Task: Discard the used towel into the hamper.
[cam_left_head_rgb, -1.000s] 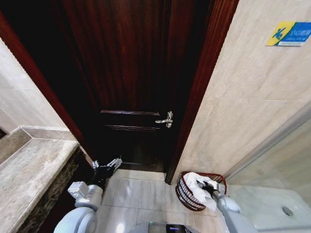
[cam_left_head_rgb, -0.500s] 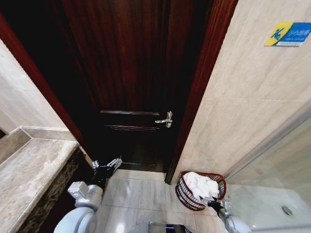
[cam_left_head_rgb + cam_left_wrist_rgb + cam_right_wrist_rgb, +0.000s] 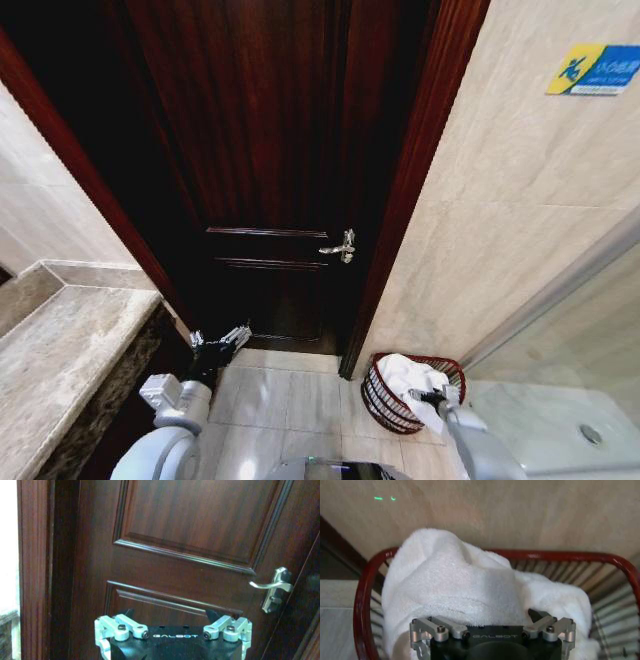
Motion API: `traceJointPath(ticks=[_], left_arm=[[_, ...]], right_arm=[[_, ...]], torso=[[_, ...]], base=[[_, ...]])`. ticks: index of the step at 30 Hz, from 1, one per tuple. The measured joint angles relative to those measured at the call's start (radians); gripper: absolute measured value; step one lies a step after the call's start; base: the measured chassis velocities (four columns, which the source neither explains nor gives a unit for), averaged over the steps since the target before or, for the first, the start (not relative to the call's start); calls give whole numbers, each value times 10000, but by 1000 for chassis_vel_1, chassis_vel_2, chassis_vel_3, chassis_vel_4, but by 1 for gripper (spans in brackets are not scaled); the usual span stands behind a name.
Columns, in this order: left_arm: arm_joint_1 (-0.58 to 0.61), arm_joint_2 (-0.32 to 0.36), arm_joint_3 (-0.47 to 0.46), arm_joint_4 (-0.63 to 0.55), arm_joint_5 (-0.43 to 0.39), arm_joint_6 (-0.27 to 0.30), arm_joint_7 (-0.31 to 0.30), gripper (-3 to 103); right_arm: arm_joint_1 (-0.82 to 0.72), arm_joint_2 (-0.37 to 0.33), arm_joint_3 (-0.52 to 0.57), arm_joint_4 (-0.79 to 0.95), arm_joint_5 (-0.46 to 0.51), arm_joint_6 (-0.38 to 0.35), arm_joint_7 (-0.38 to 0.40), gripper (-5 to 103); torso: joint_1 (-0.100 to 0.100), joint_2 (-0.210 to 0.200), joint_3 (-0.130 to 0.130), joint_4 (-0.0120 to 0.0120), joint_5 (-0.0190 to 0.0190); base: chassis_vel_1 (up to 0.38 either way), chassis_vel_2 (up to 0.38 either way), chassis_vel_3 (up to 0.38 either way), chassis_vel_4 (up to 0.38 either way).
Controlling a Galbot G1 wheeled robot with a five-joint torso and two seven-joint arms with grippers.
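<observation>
Fingers, right gripper (image 3: 492, 617): seen spread apart in the right wrist view, with nothing clamped between them; one dark fingertip (image 3: 539, 614) is seen against the towel (image 3: 455, 588), the other is hidden behind the folds.
Fingers, left gripper (image 3: 172, 615): held apart and empty, dark tips pointed at the door (image 3: 200, 536).
Towel: a white heap lying directly ahead of the right fingers, piled above the rim and draped over the near edge; whether it is touched by the fingers cannot be told.
Hamper (image 3: 378, 392): a reddish-brown wire basket, its red rim (image 3: 560, 557) curving around the towel beyond the right fingers; it is set on the floor tiles (image 3: 290, 395) against the beige wall (image 3: 520, 200), just beside the door frame (image 3: 400, 210).
Door handle (image 3: 272, 587): a silver lever, off to one side of the left fingers and well apart from them.
Left arm: parked low near the stone counter (image 3: 60, 350).
</observation>
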Motion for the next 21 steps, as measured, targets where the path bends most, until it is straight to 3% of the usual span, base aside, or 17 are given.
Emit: traceJointPath(ticks=[10, 14, 21], left_arm=[[0, 1, 0, 0, 0, 0, 0, 97], [0, 1, 0, 0, 0, 0, 0, 97], [0, 1, 0, 0, 0, 0, 0, 97]], right_arm=[[378, 459, 155, -893, -253, -447, 266, 100], [32, 488, 191, -842, -133, -598, 245, 100], [-106, 325, 219, -728, 260, -840, 223, 100]], torso=[[0, 2, 0, -2, 8], [0, 2, 0, -10, 7], [-1, 3, -1, -4, 4]], base=[[0, 0, 0, 0], [0, 0, 0, 0], [0, 0, 0, 0]])
